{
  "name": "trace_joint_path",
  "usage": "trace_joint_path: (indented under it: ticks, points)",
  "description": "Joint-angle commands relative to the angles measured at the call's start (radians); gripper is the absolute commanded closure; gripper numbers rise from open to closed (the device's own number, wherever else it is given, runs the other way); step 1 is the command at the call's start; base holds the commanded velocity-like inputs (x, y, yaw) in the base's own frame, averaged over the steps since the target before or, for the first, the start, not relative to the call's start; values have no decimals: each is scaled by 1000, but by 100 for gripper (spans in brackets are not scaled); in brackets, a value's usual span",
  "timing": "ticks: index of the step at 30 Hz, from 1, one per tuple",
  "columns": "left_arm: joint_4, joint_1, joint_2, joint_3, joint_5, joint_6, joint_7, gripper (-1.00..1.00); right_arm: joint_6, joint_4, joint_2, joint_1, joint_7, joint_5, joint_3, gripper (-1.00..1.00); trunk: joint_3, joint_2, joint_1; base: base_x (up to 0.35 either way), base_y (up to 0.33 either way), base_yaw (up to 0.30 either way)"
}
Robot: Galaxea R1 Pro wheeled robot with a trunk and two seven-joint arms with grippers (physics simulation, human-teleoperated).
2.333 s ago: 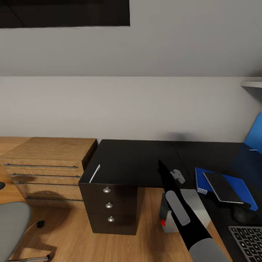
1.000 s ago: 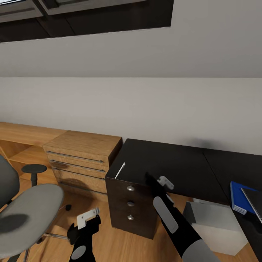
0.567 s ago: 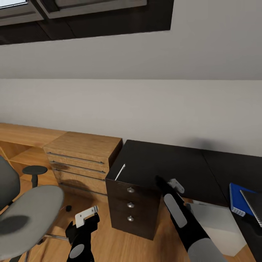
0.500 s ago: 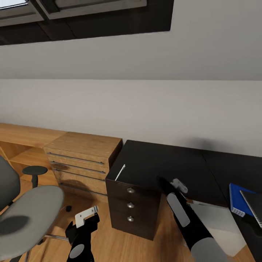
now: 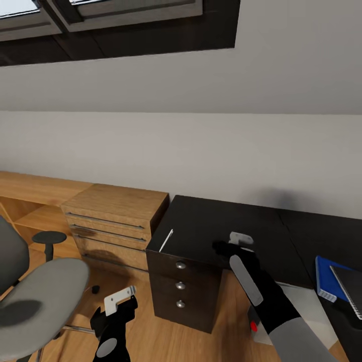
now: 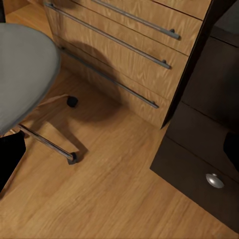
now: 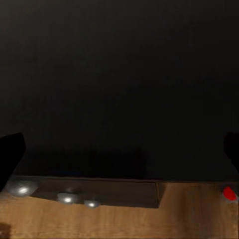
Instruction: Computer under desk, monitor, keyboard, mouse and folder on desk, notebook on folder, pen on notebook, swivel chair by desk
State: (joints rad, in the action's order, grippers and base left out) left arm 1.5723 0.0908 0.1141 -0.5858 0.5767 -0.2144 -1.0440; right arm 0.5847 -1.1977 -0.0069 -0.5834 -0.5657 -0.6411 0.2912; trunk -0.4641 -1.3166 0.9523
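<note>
The thin white pen lies on the left end of the black desk, above its drawer unit. My right gripper hovers open over the desk top, to the right of the pen; in the right wrist view its fingertips spread wide over the dark desk. The blue folder with the dark notebook on it lies at the desk's right. The computer sits under the desk. At the left is the swivel chair. My left gripper hangs open and low beside the chair.
A light-wood drawer chest stands against the desk's left side, with a low wood shelf beyond it. The chair has a small round armrest. The left wrist view looks down on the chair's base and bare plank floor.
The camera has turned left since the oldest frame, bringing in the chair and the left arm. Over the last second my right gripper rose over the desk top.
</note>
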Motion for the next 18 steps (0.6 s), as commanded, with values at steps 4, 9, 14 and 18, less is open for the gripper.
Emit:
trace_joint_path:
  ticks: [4, 9, 14, 18]
  points:
    - [2, 1, 1, -7, 0, -9, -7, -100, 44, -104, -3, 4, -72, -5, 68, -100, -1, -1, 0, 0, 0, 0]
    - [1, 1, 1, -7, 1, -10, -7, -100, 49, -136, -6, 14, -77, -5, 75, -100, -1, -1, 0, 0, 0, 0]
    - [0, 1, 1, -7, 2, -10, -7, -100, 50, -138, -7, 16, -77, -4, 78, -100, -1, -1, 0, 0, 0, 0]
    - [0, 1, 1, -8, 2, -10, -7, -100, 50, -139, -6, 16, -77, -6, 79, -100, -1, -1, 0, 0, 0, 0]
